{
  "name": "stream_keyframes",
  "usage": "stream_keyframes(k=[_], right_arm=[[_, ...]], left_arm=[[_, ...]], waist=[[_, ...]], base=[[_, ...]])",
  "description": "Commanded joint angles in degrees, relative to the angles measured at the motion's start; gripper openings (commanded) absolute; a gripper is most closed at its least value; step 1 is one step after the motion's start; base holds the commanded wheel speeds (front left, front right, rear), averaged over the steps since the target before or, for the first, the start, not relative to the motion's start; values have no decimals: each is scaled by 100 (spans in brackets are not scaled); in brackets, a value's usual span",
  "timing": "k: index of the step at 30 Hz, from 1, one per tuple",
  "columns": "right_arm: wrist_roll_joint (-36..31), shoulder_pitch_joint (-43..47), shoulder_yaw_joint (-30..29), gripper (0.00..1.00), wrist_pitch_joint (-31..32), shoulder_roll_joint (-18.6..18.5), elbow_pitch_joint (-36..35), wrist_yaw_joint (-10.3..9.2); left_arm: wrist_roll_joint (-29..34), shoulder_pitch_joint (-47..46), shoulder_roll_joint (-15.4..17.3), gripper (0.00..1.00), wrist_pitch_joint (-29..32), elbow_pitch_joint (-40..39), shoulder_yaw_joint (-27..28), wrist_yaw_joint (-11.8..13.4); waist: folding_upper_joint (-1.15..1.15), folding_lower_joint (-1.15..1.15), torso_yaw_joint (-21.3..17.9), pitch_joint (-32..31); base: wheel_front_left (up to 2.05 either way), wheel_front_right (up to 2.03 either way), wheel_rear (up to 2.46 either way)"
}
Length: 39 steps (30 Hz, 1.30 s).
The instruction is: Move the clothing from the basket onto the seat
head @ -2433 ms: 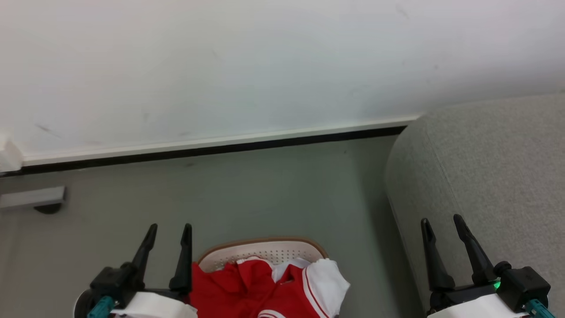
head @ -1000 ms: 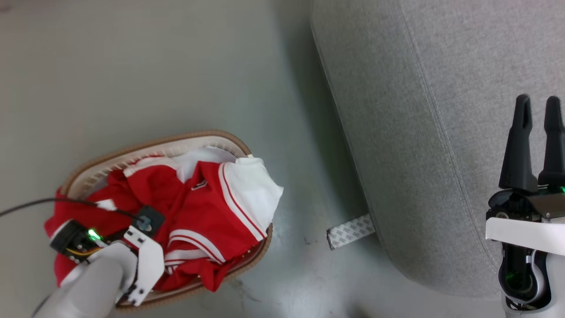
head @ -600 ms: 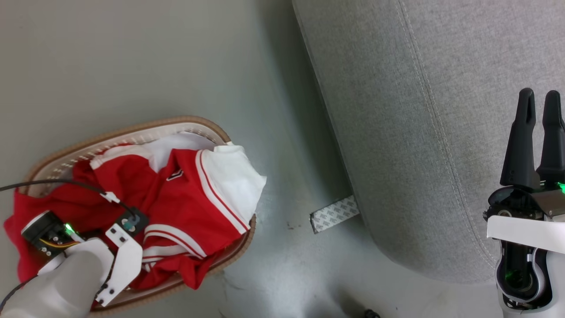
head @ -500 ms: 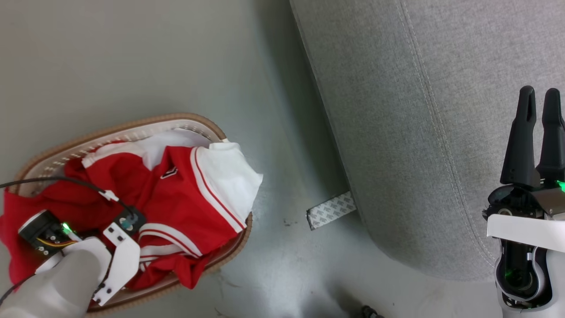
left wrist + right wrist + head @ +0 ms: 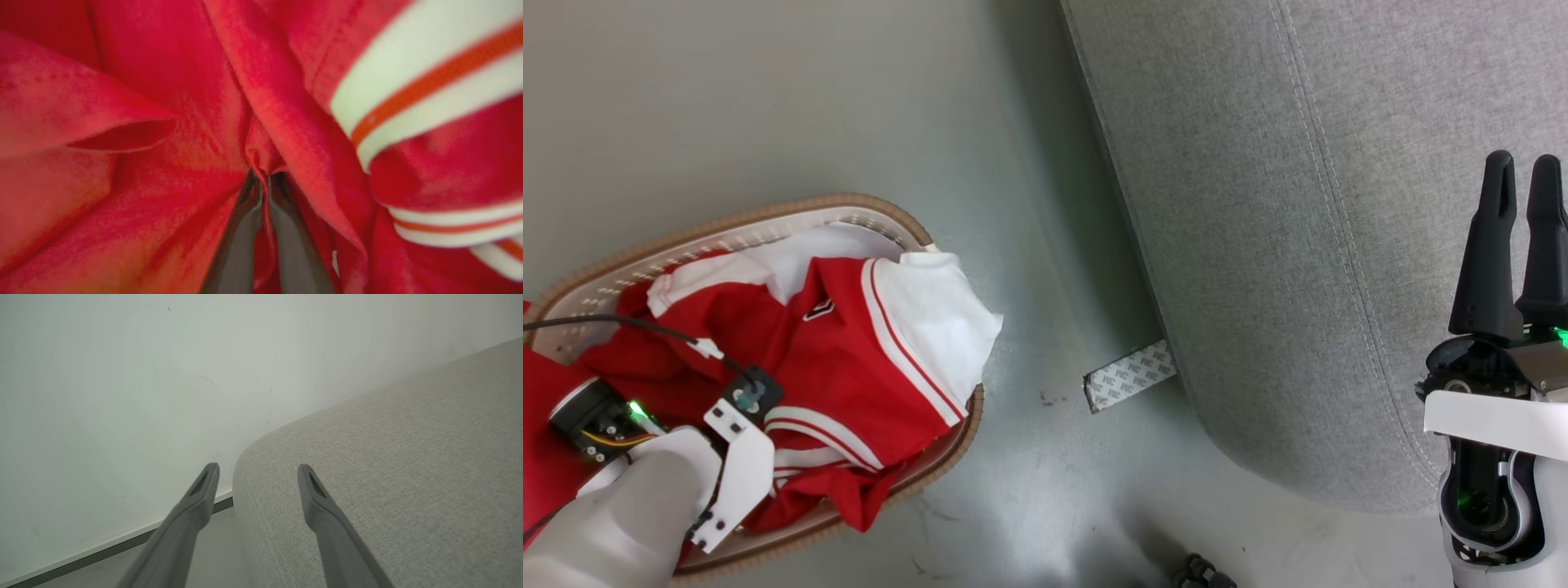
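The red clothing (image 5: pixel 849 359) with white panels and thin stripes fills the cream basket (image 5: pixel 727 237) with the brown rim, at the lower left of the head view. My left arm reaches down into the pile, its fingers buried in the fabric. In the left wrist view my left gripper (image 5: pixel 265 179) is shut on a pinched fold of the red clothing (image 5: pixel 171 134). The light-grey seat (image 5: pixel 1298 245) takes up the right side. My right gripper (image 5: pixel 1523 167) hovers over the seat (image 5: pixel 408 457), open with nothing between its fingers (image 5: pixel 204 486).
The basket stands on a pale grey floor (image 5: pixel 768 106), a short gap left of the seat. A patterned grey strip (image 5: pixel 1129 376) sticks out from under the seat's edge. A small dark object (image 5: pixel 1201 572) lies at the bottom edge. A white wall (image 5: pixel 122 375) rises behind the seat.
The head camera tipped down from the wall to the basket and seat. My left arm went down into the basket and its gripper shut on the red fabric. The right gripper stayed open.
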Motion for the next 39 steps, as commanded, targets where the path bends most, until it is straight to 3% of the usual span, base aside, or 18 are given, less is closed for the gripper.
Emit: stream_keyframes(k=[1,8,12,28,33,39], right_arm=[[-11,-69,-14,100,4,-3,26,-12],[-168,-91,-26,100,4,-4,89,-12],[-301,-9,-83,100,4,-3,136,-12],[-1005,495,6,100,4,-10,461,-12],[-1081,680,-13,100,4,-8,591,-12],[-1146,950,-33,100,4,-9,694,-12]], left_arm=[[-49,-28,55,0,-34,45,-24,10],[-451,70,-48,0,-280,98,-202,9],[-795,155,-237,0,-582,148,-9,9],[-1684,804,-1358,0,-1990,185,570,79],[-1792,987,-1529,0,-2130,-128,677,72],[-1834,1254,-1543,0,-2154,-939,848,242]], waist=[[0,0,16,-26],[0,0,120,-418],[0,0,279,-832],[0,0,1441,-2781],[0,0,1775,-3311],[0,0,2148,-3782]], base=[[0,0,0],[0,0,0],[0,0,0],[0,0,0],[0,0,0],[0,0,0]])
